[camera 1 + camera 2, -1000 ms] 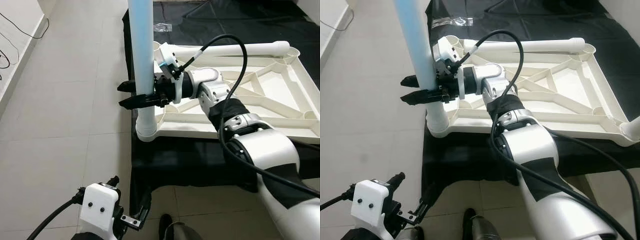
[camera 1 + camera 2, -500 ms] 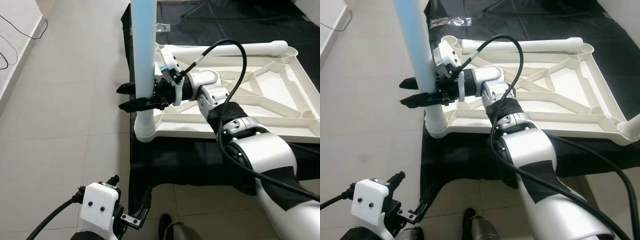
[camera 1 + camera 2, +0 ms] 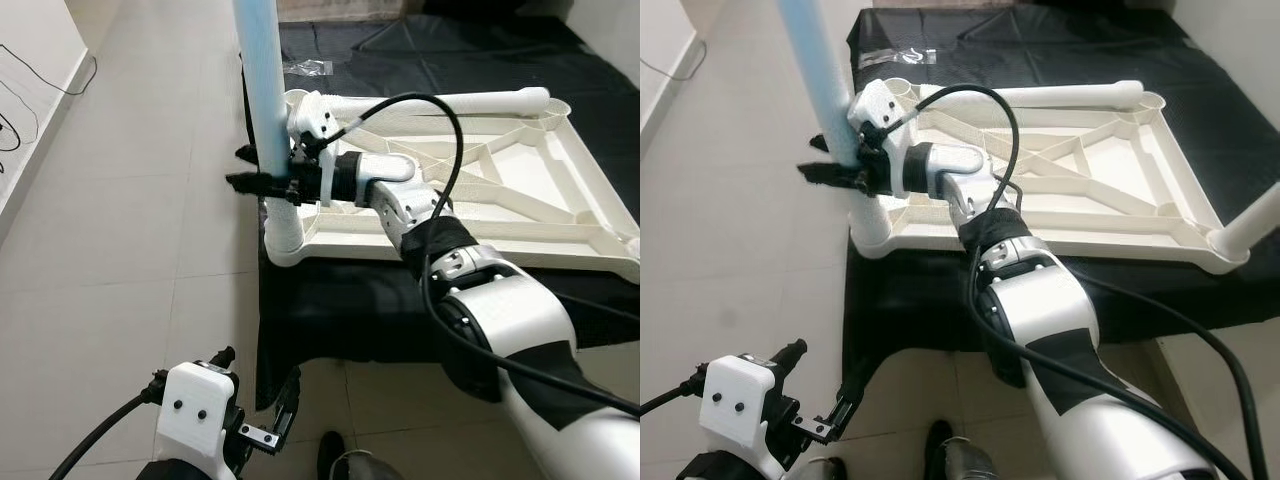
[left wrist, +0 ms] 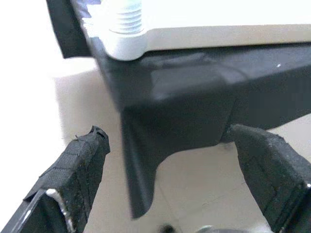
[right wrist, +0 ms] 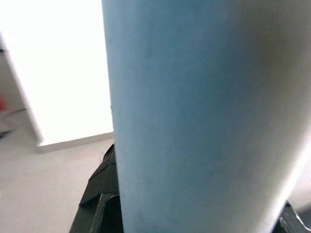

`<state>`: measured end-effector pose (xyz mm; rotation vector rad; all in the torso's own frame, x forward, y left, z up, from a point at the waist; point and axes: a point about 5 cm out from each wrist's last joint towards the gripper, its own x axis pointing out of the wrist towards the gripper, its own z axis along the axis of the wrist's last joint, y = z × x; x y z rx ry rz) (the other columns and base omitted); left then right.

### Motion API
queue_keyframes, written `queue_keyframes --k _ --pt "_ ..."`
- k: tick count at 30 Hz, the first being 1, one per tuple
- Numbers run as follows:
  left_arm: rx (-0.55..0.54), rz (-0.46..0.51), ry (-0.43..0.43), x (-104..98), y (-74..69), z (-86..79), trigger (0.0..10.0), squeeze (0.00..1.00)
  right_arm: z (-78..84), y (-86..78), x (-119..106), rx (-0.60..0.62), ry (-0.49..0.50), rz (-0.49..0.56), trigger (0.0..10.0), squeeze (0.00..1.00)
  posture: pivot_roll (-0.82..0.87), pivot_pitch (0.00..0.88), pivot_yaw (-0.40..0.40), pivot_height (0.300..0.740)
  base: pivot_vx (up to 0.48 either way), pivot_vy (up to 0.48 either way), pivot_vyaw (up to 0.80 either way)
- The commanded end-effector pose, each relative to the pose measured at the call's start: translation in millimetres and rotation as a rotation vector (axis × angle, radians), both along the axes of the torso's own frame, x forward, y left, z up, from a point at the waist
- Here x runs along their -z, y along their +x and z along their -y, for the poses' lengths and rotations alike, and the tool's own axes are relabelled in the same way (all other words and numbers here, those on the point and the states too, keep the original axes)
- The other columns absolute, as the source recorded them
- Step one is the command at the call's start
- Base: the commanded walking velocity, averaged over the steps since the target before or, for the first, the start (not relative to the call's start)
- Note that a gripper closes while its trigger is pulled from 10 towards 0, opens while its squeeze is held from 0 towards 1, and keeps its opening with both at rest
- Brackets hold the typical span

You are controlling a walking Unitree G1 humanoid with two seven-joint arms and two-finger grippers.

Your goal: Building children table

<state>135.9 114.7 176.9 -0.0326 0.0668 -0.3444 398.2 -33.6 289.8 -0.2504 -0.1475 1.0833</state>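
jaws of the right gripper (image 3: 262, 180) clasp the upright pale-blue table leg (image 3: 262, 90).

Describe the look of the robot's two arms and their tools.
The right arm has glossy white shells, black joint bands and a looping black cable. Its tool has two long black fingers. The left tool sits on a white block with two dark dots, a black cable trailing off it.

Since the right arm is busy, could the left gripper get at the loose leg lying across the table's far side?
Probably not: the left gripper hangs just off the table's near edge, and the upturned table top lies before the loose leg.
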Motion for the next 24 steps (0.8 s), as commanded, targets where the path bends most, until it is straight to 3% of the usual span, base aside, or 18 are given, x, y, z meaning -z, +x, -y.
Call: queue_keyframes --k 1,3,4,5,7,10,16,20,24 --pt "-0.013 -0.021 -0.002 3.6 -1.4 -0.4 10.0 0.0 16.1 10.9 33.7 0.251 -0.047 -0.12 10.0 0.0 0.15 0.3 -0.077 0.74 0.0 0.0 0.0" --pt "-0.013 -0.021 -0.002 3.6 -1.4 -0.4 10.0 0.0 16.1 10.9 33.7 0.251 -0.047 -0.12 10.0 0.0 0.15 0.3 -0.077 0.74 0.0 0.0 0.0" --pt "-0.013 -0.02 0.002 3.8 -1.2 -0.9 10.0 0.0 21.0 15.5 30.2 0.367 0.002 -0.113 10.0 0.0 0.15 0.297 -0.076 0.74 0.0 0.0 0.0" --pt "-0.013 -0.02 0.002 3.8 -1.2 -0.9 10.0 0.0 21.0 15.5 30.2 0.367 0.002 -0.113 10.0 0.0 0.15 0.297 -0.076 0.74 0.0 0.0 0.0" --pt "-0.017 -0.017 0.004 4.2 0.5 -2.2 10.0 0.0 31.9 22.6 26.3 0.596 0.131 -0.128 10.0 0.0 0.14 0.291 -0.075 0.74 0.0 0.0 0.0" --pt "-0.018 -0.013 0.004 4.0 1.8 -2.6 10.0 0.0 42.0 26.3 30.1 0.812 0.208 -0.153 10.0 0.0 0.14 0.291 -0.075 0.74 0.0 0.0 0.0" --pt "-0.018 -0.013 0.007 4.4 1.5 -2.6 10.0 0.0 42.9 26.3 33.7 0.92 0.213 -0.142 10.0 0.0 0.14 0.287 -0.075 0.74 0.0 0.0 0.0" --pt "-0.02 -0.012 0.009 4.4 1.5 -3.5 10.0 0.0 39.3 25.0 34.5 1.061 0.214 -0.11 10.0 0.0 0.14 0.285 -0.077 0.74 0.0 0.0 0.0" --pt "-0.019 -0.009 0.012 4.3 1.9 -3.8 10.0 0.0 32.6 21.7 30.9 1.218 0.305 -0.12 10.0 0.0 0.15 0.284 -0.079 0.74 0.0 0.0 0.0"
